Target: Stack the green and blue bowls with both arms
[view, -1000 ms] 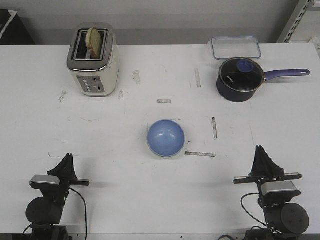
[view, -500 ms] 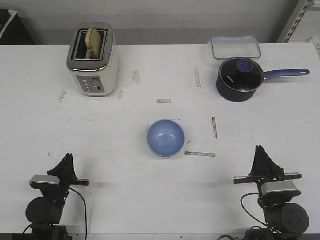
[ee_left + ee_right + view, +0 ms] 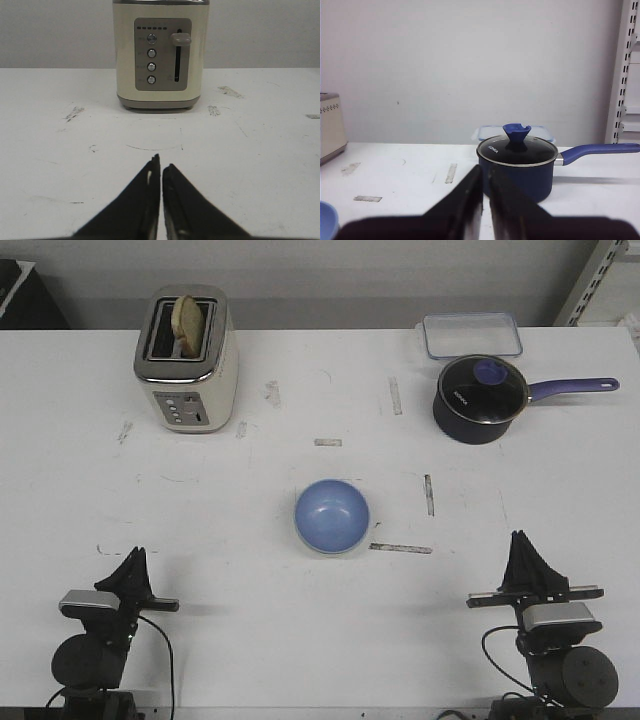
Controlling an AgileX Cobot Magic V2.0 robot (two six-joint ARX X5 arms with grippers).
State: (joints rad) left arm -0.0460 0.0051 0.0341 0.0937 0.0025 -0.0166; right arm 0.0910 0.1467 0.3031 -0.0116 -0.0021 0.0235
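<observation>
The blue bowl (image 3: 331, 516) sits upright in the middle of the table, and its edge shows in the right wrist view as the blue bowl (image 3: 326, 220). The green bowl is hidden or out of view; I see only the blue one. My left gripper (image 3: 133, 552) rests near the table's front left, shut with nothing held, and the left gripper (image 3: 161, 162) points at the toaster. My right gripper (image 3: 520, 537) rests at the front right, also shut and empty, and the right gripper (image 3: 485, 169) points toward the saucepan. Both stand well apart from the bowl.
A cream toaster (image 3: 186, 358) with a slice of bread stands at the back left. A dark lidded saucepan (image 3: 480, 398) with a purple handle is at the back right, a clear lidded container (image 3: 471, 335) behind it. Tape marks dot the white table (image 3: 250, 640).
</observation>
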